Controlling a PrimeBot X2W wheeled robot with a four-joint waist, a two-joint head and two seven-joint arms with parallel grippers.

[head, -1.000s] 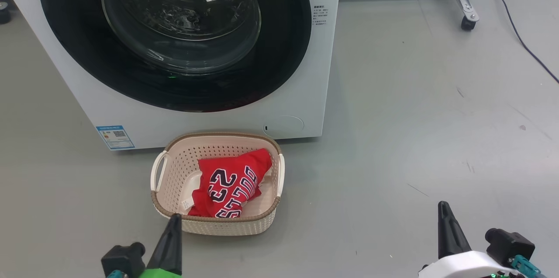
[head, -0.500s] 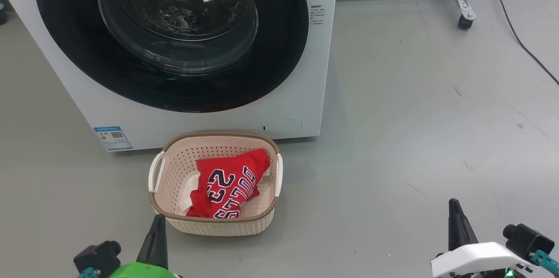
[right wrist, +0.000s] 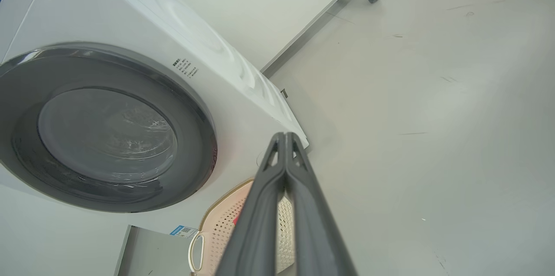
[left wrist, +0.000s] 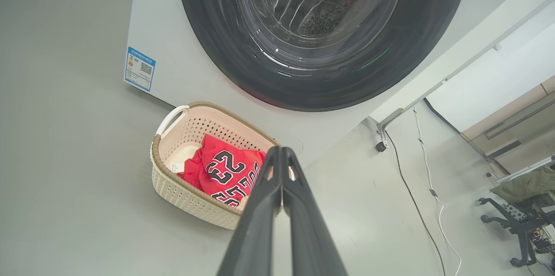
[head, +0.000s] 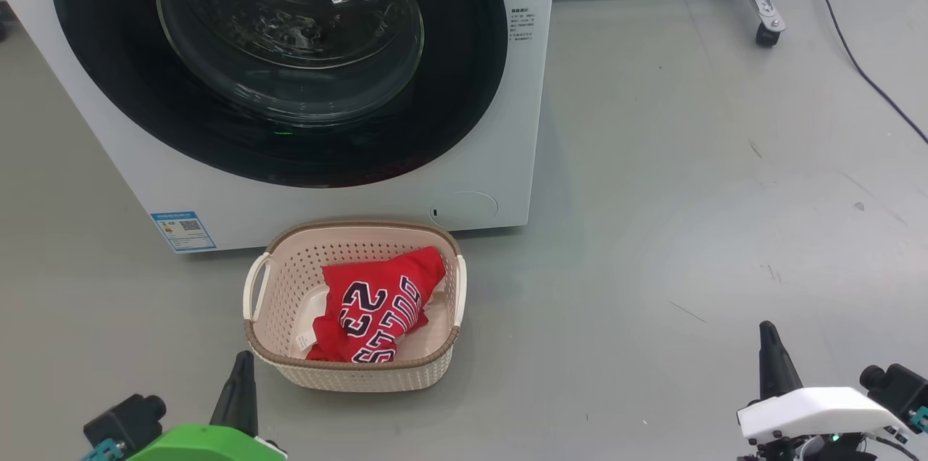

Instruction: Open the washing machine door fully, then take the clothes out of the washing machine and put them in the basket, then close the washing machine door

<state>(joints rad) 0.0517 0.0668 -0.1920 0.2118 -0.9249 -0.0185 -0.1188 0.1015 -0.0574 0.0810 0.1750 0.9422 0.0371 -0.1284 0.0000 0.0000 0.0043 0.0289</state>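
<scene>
Since the earlier frame both tools have been drawn outward and slightly forward. Fingers are pressed together on the left tool (head: pixel 243 358) and the right tool (head: pixel 767 327), with nothing held. Just ahead of the left tool, the basket (head: pixel 362 378) is noted on the floor (head: pixel 652 229), red clothes (head: pixel 377 305) inside. Beyond it the washing machine (head: pixel 529 120) is seen, the washing machine door (head: pixel 464 84) flush against its front.

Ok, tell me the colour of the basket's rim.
Brown, woven-look, around the cream basket; the head view shows it best.
</scene>
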